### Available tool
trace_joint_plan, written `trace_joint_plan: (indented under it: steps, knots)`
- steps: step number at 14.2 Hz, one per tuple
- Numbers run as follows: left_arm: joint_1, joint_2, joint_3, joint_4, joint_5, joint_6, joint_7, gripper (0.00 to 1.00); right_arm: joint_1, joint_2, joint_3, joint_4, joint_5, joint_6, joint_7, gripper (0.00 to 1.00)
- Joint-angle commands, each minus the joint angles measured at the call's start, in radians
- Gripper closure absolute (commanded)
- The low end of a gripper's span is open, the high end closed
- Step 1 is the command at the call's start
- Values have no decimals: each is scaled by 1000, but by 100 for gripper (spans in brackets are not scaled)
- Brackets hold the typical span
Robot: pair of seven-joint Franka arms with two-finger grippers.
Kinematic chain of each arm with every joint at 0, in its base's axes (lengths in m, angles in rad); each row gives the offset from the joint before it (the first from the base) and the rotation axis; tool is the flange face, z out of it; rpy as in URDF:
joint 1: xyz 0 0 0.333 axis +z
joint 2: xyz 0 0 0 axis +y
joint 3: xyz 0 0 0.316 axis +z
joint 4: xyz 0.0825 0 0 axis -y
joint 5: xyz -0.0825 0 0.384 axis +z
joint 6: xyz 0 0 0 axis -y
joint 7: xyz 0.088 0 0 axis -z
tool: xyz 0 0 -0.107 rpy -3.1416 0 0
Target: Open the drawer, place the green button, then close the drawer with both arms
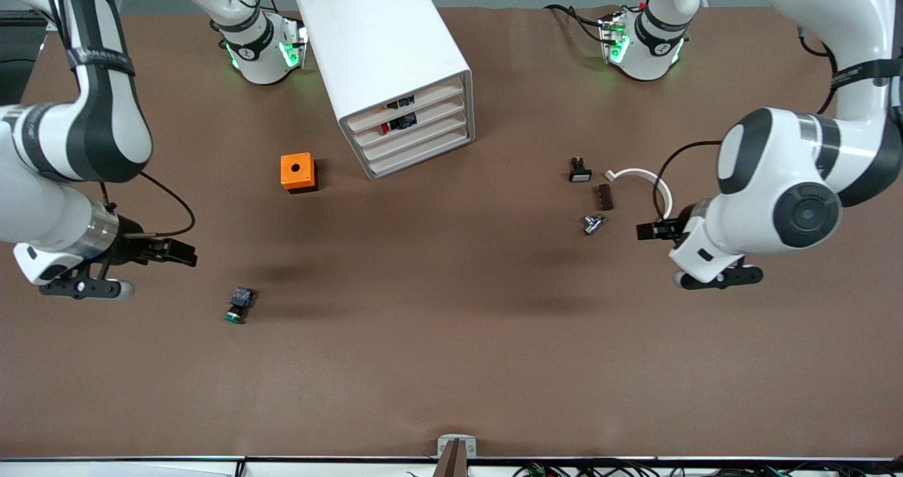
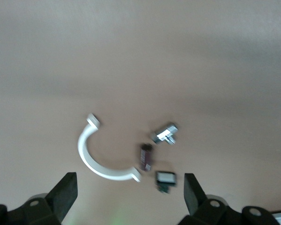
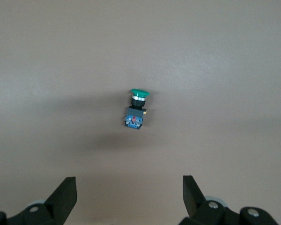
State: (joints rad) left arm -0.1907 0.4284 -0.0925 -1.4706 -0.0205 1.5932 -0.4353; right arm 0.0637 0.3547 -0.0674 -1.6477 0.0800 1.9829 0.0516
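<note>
The white cabinet [image 1: 384,46] stands at the robots' edge of the table; its third drawer from the top [image 1: 417,140] is shut. The green-capped button [image 1: 240,304] lies on its side on the brown table, nearer the front camera than the orange box [image 1: 298,172]. It also shows in the right wrist view [image 3: 136,110]. My right gripper [image 1: 178,252] [image 3: 129,197] hangs open and empty above the table, beside the button toward the right arm's end. My left gripper [image 1: 652,230] [image 2: 129,197] is open and empty over the small parts at the left arm's end.
At the left arm's end lie a white curved clamp [image 1: 645,180] [image 2: 96,157], a black button with a white cap [image 1: 579,171] [image 2: 166,179], a dark brown strip [image 1: 604,197] [image 2: 145,157] and a metal piece [image 1: 592,224] [image 2: 165,134]. The two upper drawers show red and blue parts [image 1: 398,121].
</note>
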Motion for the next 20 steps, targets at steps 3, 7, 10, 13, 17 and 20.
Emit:
trace_joint_plan:
  steps: [3,7,10,13,17,20]
  knots:
    - [-108,75,2,99,-100,-82,-401,0,-12,153,-3,14,67,140,27,0]
    - [-176,208,0,205,-225,-81,-910,0,-12,266,-3,14,148,230,36,0]
    - [-204,294,-3,277,-318,-72,-1195,0,-15,308,-3,12,191,252,36,0]
    - [-225,354,-3,280,-409,-56,-1307,0,-12,340,-3,12,259,276,39,0]
    - [-225,452,-1,283,-606,-15,-1549,1,-15,379,-5,6,259,333,40,0]
    - [-231,516,0,279,-746,-26,-1686,1,-13,389,-5,6,259,336,40,14]
